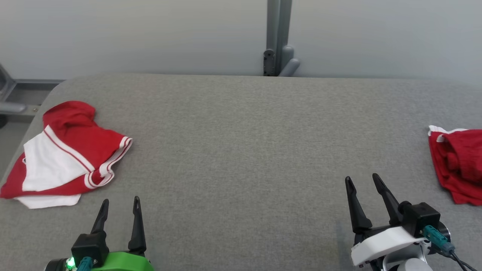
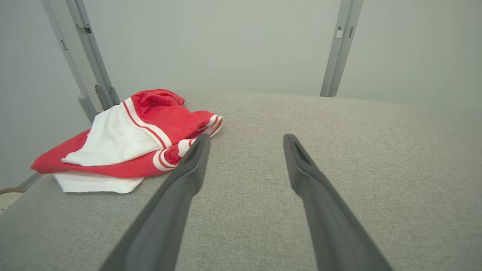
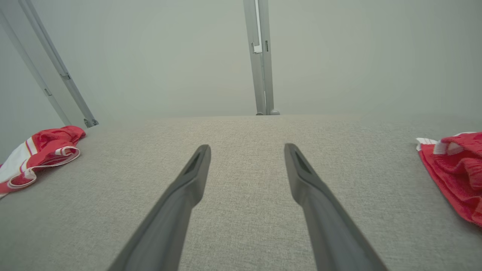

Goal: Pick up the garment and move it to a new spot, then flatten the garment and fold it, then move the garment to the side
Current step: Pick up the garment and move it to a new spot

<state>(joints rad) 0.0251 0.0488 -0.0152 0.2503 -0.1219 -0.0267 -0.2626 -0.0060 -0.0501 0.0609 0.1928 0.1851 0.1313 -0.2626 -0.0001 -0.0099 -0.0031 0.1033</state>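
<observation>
- My left gripper (image 1: 121,200) and right gripper (image 1: 361,177) both hang over the near edge of the worktop (image 1: 241,143). Their fingers are spread wide, with nothing between them and no cloth touched.
- Two garments lie well apart. A red-and-white garment (image 1: 86,139) sits at the far left, near the left gripper. A red garment (image 1: 457,162) is bunched at the right edge, partly cut off in the head view.
- The left one looks loosely doubled over. The right one is a crumpled heap, so I take it as the one to fetch, though I cannot be sure.
- I expect it to be light, limp knit cloth. It should drape and slide easily on the grey fabric, and the layers will tend to lift together.
- I would pinch a free edge, probably the white-trimmed hem at its far-left corner, rather than the thick middle.
- No box or basket is on the worktop, which alone carries both garments.
</observation>
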